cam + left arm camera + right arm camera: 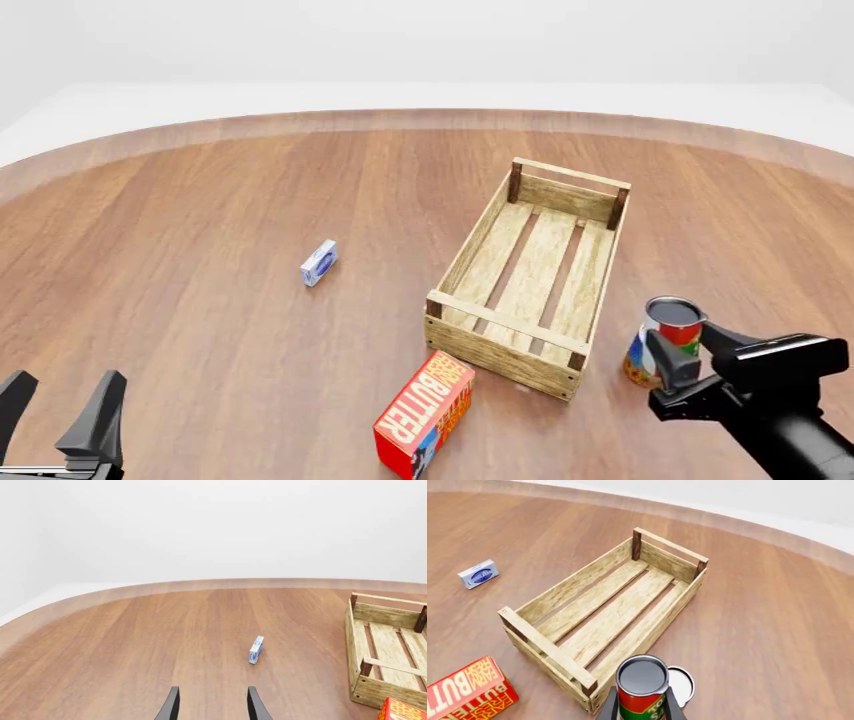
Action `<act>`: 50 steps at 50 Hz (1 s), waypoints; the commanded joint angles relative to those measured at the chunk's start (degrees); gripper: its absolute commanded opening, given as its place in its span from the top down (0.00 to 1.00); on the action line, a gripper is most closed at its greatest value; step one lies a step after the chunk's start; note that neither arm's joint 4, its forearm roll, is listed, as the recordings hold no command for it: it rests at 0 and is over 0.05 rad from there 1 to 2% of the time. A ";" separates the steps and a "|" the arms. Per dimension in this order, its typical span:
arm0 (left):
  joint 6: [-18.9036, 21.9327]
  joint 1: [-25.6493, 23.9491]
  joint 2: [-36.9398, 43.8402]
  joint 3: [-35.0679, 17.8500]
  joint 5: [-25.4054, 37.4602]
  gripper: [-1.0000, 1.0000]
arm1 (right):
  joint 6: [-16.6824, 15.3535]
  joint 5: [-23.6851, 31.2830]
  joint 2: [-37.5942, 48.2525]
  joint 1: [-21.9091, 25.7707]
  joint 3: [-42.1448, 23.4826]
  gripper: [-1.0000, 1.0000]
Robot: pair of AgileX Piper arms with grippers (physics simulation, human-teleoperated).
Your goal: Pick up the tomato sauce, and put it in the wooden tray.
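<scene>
The right gripper (640, 707) has its fingers clamped on the tomato sauce (671, 330), a small can held upright just off the near right corner of the wooden tray (461, 268), apparently lifted clear of the table. It's a rigid metal cylinder, likely smooth and a touch slippery, with some heft; a squeeze across the label at mid-height suits it. The left gripper (212, 705) hangs idle, fingers spread apart.
</scene>
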 commanded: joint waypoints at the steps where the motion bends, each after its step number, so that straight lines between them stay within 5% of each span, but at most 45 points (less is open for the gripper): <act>1: 0.00 0.00 0.00 0.00 0.00 0.00 | 0.59 2.68 -2.86 0.29 -1.69 1.00; 50: 0.00 0.00 0.00 0.00 0.00 0.00 | -1.91 -2.88 8.42 1.67 -8.29 1.00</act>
